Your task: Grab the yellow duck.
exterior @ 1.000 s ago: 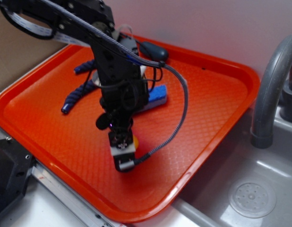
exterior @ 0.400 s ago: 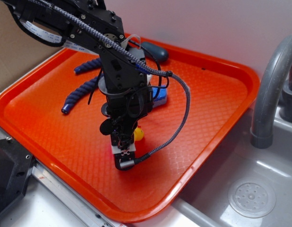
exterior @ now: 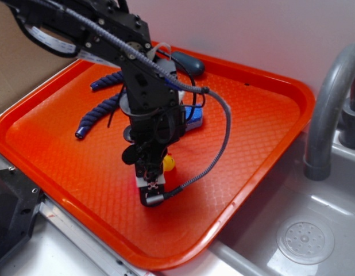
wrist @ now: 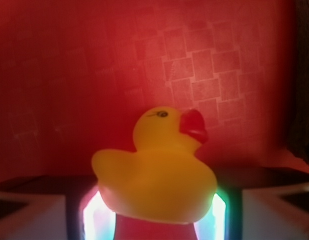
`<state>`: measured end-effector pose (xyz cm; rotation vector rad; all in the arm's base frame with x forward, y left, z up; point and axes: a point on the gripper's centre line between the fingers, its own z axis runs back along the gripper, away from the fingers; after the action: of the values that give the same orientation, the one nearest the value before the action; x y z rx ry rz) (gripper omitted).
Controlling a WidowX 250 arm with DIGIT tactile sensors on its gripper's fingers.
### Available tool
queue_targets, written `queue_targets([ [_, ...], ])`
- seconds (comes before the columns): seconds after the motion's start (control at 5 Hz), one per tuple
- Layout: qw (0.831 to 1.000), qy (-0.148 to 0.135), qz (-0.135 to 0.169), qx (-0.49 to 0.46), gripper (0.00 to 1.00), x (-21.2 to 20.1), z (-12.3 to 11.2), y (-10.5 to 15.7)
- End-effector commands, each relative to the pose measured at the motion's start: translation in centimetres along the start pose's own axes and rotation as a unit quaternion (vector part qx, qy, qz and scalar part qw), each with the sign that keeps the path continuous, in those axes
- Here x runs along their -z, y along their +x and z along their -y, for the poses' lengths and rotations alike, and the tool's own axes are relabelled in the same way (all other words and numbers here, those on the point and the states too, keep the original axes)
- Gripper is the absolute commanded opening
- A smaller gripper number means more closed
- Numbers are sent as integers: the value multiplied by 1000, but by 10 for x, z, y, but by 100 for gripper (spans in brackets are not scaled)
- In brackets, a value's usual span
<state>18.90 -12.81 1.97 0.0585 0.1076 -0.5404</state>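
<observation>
The yellow duck (wrist: 157, 172) has a red beak and lies on its side on the orange tray (exterior: 269, 115). In the wrist view it fills the lower middle, and the glowing pads (wrist: 92, 217) press against its two ends. From the exterior only a small yellow patch of the duck (exterior: 169, 163) shows beside the arm. My gripper (exterior: 165, 167) points straight down at the tray's middle and is shut on the duck (wrist: 154, 210). The wrist camera block hides the fingertips in the exterior view.
A blue sponge (exterior: 193, 117) lies just behind the arm. A twisted blue toy (exterior: 100, 112) lies at the tray's back left and a dark rounded object (exterior: 186, 62) at the back rim. A grey faucet (exterior: 327, 115) and sink (exterior: 304, 230) stand to the right.
The arm has swung more upright over the duck, which shows more beside the gripper than a second ago. Over the last half second the gripper closed on the duck.
</observation>
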Motion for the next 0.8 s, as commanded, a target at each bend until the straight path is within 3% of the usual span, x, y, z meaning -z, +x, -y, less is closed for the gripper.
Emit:
queue_targets([
  [0.0, 986, 0, 90, -144, 0, -90, -26, -31],
  [0.2, 967, 0, 123, -225, 0, -131, -50, -55],
  [0.6, 934, 15, 166, -317, 0, -174, -63, -96],
])
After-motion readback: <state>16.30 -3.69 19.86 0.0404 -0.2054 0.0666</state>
